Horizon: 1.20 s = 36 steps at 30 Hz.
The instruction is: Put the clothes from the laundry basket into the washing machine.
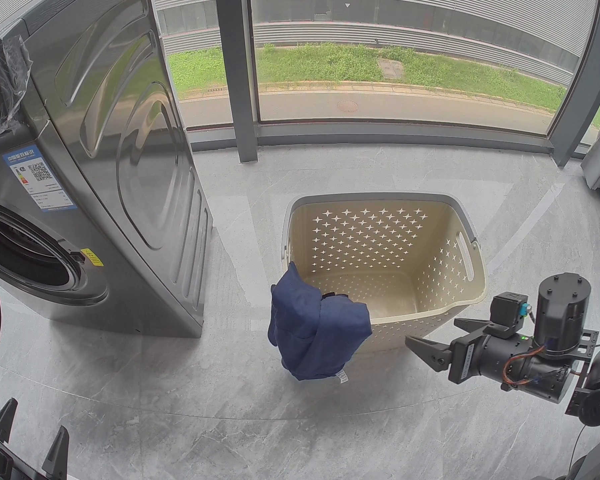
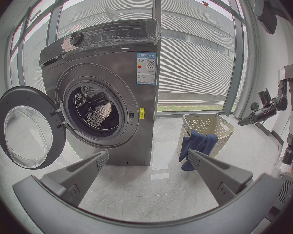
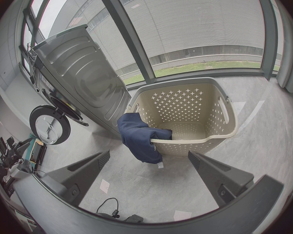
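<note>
Blue garment (image 1: 317, 328) draped over basket's (image 1: 380, 241) near-left corner, hanging outside. Basket on floor (image 1: 247, 395) beside washer (image 1: 133, 148). Left gripper (image 1: 35, 421) low before washer, fingers (image 2: 88, 166) wide, empty. Right gripper (image 1: 433, 331) near basket's near-right corner, fingers (image 3: 218, 173) wide, empty.

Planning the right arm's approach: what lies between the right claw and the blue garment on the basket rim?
Only bare grey floor, per the right wrist view, separates the right claw from the blue garment draped over the laundry basket rim.
</note>
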Available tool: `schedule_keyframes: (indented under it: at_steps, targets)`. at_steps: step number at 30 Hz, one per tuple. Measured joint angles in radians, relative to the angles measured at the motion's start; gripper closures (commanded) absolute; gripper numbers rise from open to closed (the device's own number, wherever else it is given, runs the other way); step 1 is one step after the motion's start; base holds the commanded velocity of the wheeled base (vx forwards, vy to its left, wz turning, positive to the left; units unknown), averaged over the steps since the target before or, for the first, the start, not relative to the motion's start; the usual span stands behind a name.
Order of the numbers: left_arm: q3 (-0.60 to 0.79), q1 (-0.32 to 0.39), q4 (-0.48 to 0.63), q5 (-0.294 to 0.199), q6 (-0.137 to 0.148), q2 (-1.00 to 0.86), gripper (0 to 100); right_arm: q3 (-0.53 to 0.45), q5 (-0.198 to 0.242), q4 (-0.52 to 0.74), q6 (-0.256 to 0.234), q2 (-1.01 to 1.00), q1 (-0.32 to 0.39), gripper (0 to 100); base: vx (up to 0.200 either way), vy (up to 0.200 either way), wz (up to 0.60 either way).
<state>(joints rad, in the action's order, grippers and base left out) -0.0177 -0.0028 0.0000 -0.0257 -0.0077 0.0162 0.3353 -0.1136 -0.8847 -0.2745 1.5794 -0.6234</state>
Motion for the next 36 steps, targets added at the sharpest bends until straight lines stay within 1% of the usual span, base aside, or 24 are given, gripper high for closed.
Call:
schedule_keyframes:
  at_steps: [4, 6, 8, 13, 24, 29, 32, 36]
  targets:
    - [0.0, 0.0, 0.0, 0.0, -0.001, 0.0, 0, 0.029, 0.0, -0.03, 0.013, 0.064, -0.013, 0, 0.0, 0.0, 0.0]
    - [0.0, -0.001, 0.0, 0.0, -0.001, 0.0, 0, 0.041, 0.0, -0.057, 0.021, 0.096, -0.017, 0, 0.0, 0.0, 0.0]
    - [0.0, 0.0, 0.0, 0.0, -0.001, 0.0, 0, 0.058, 0.0, -0.111, 0.035, 0.142, -0.019, 0, 0.0, 0.0, 0.0]
    - [0.0, 0.0, 0.0, 0.0, -0.002, 0.0, 0, 0.095, 0.0, -0.172, 0.057, 0.233, -0.019, 0, 0.0, 0.0, 0.0]
    - [0.0, 0.0, 0.001, 0.001, -0.004, 0.0, 0, 0.195, 0.001, -0.252, 0.084, 0.428, -0.031, 0, 0.0, 0.0, 0.0]
    - [0.0, 0.0, 0.001, 0.001, -0.006, 0.0, 0, 0.237, 0.001, -0.259, 0.086, 0.483, -0.047, 0, 0.0, 0.0, 0.0]
    - [0.0, 0.0, 0.001, 0.001, -0.006, 0.0, 0, 0.239, 0.0, -0.249, 0.084, 0.501, -0.068, 0, 0.0, 0.0, 0.0]
    - [0.0, 0.0, 0.001, 0.001, -0.006, 0.0, 0, 0.24, -0.002, -0.251, 0.08, 0.532, -0.078, 0, 0.0, 0.0, 0.0]
